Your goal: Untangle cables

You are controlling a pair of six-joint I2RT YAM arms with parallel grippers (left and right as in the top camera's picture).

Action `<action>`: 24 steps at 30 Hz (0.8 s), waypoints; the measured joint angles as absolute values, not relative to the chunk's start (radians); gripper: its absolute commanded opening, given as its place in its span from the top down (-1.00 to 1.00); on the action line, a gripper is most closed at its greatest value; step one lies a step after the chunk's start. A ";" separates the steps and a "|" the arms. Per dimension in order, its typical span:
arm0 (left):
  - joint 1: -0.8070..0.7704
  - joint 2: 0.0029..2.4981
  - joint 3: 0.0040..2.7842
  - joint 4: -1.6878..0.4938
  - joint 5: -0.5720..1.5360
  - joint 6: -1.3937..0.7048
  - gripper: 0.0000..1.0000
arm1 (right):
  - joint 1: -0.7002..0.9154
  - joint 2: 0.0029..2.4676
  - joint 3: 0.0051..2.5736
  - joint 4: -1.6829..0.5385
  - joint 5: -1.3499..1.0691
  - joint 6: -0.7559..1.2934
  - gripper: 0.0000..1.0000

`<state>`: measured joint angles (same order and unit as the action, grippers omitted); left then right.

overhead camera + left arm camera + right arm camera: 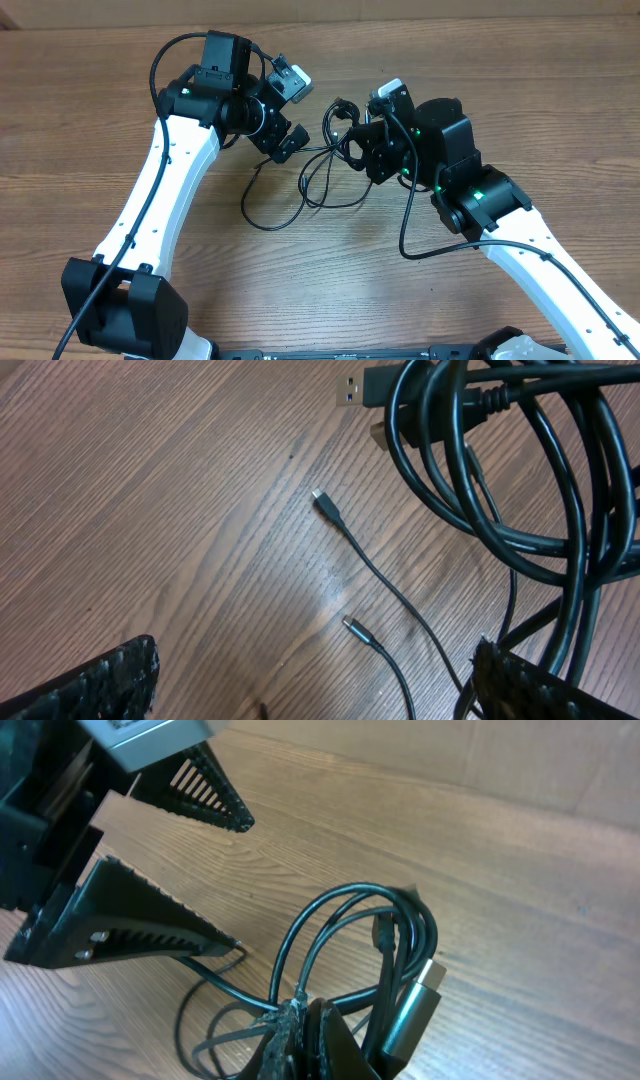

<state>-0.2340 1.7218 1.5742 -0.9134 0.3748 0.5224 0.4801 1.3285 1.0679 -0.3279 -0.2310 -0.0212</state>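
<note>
Here the right pincer (355, 138), clamped shut on the cables (412, 1008) at centre frame, holds them just right of the gaping left pincer (298, 112), loops trailing toward lower left.

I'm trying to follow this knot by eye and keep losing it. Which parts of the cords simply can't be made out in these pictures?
- Overhead: the spot where the right gripper pinches the cables, hidden under its own body.
- Right wrist: how many strands it pinches; the shut fingertips cover them at the bottom edge.
- Left wrist: which cord each small plug belongs to; the loops leave the right edge.
</note>
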 measured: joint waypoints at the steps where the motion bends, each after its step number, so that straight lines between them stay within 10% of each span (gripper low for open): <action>1: -0.234 1.722 1.574 -0.913 0.375 0.522 -1.00 | 0.480 1.328 1.068 -0.321 -0.231 -0.043 0.92; 14: -0.234 1.722 1.574 -0.898 0.368 0.518 -1.00 | 0.480 1.328 1.068 -0.287 -0.231 -0.150 0.92; 24: -0.234 1.722 1.574 -0.937 0.593 0.062 -1.00 | 0.480 1.328 1.068 -0.281 -0.231 -0.154 0.93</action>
<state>-0.2340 1.7218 1.5742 -0.9375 0.5926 0.0624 0.4801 1.3285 1.0679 -0.2810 -0.2306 -0.1543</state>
